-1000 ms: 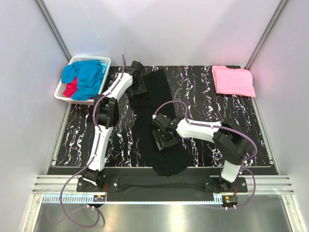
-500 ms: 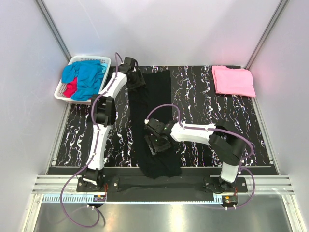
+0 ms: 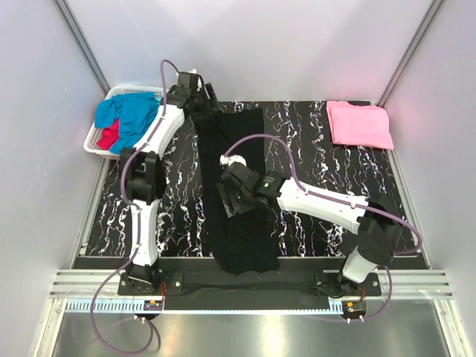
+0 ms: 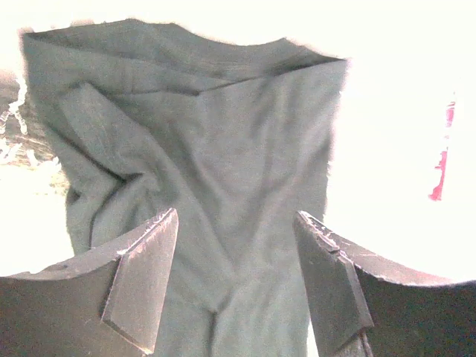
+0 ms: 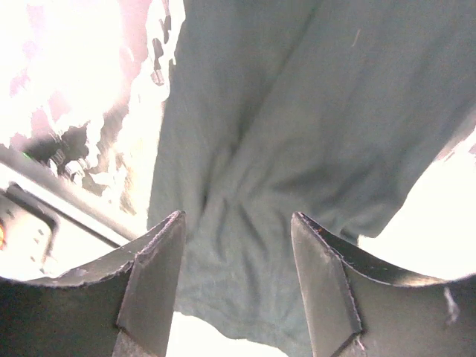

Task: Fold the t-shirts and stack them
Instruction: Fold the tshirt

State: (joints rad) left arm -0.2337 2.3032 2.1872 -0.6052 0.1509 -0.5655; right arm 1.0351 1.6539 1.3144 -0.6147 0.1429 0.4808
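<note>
Now left gripper [image 4: 234, 217] and right gripper [image 5: 236, 219], both spread, hover over black t-shirt [image 3: 230, 126].

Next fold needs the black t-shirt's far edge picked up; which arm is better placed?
Left. The left hand is open right over the far edge of the black t-shirt. The right hand, also open, is over the cloth's middle, nearer the arm bases.

Right of the black t-shirt [image 3: 232, 149], bare marbled table [image 3: 312, 160] is lying open as far as the pink t-shirt [image 3: 360, 124] in the far corner. Nearer in, the right arm [image 3: 320, 202] is crossing that side. Left of the black t-shirt, the left arm [image 3: 141, 178] is blocking the strip, with the white basket [image 3: 126, 91] sitting beyond it.
</note>
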